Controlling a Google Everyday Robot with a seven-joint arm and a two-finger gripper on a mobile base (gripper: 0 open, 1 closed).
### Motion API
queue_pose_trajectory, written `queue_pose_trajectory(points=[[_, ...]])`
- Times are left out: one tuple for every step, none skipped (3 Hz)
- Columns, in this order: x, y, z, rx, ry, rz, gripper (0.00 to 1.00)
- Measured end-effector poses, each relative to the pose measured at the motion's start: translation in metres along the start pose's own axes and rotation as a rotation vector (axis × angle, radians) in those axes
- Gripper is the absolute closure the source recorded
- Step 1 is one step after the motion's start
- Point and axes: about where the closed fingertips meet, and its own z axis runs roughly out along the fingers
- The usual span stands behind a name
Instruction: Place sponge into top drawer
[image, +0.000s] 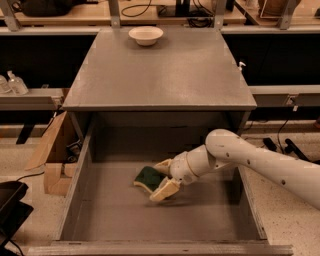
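The sponge (146, 178), dark green over pale yellow foam, lies on the flat grey bottom of the pulled-out top drawer (80, 200), near its middle. My gripper (163, 178) reaches in from the right, low over the drawer bottom. Its cream fingers (166, 189) are spread on either side of the sponge's right end, and the jaws look open rather than pressed on it. The white arm (260, 162) crosses the drawer's right wall.
A white bowl (145, 35) stands at the back of the grey cabinet top (160, 75). A cardboard box (50, 150) stands on the floor to the left. Shelves run along both sides. Cables lie at the right.
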Motion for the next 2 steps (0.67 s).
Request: queue_pose_trajectory(points=[[-0.0002,0.0005,0.0009,-0.002,0.000,0.000,0.00],[-0.0002,0.0005,0.0010,-0.002,0.000,0.000,0.00]])
